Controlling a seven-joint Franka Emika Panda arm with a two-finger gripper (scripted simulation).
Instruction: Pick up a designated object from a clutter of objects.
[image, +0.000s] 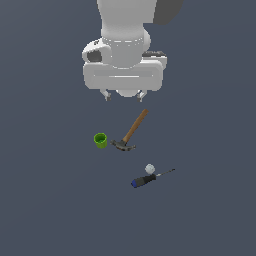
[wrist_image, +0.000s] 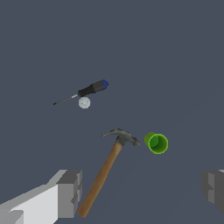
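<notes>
Item: cup (image: 100, 140). It was a small bright green cylinder that stood upright with its open mouth up. The wall was a lighter yellow-green at the rim, and the inside was a darker green, seen plainly in the wrist view (wrist_image: 157, 143). It was narrower than the hammer's head was long. It sat on the plain dark blue-grey floor (image: 45, 200), just beside the hammer head on the exterior view's left; whether the two touched could not be told.

Item: hammer (image: 131, 132). It had a wooden handle and a dark metal head with a claw. It lay flat, its head nearer the cup and its handle angled away up and to the right in the exterior view.

Item: screwdriver (image: 150, 178). It had a black grip with a blue cap and a thin dark shaft. It lay flat, nearer the camera than the hammer and well apart from the cup.

Item: ball (image: 149, 168). It was small and white and rested just beside the screwdriver's grip.

Item: gripper (image: 123, 95). It hung above the clutter on the white arm, high over the hammer's handle end, and held nothing. Its jaws were spread wide; in the wrist view the two grey fingers (wrist_image: 70, 192) stood far apart, with the handle end just beside one of them.
</notes>
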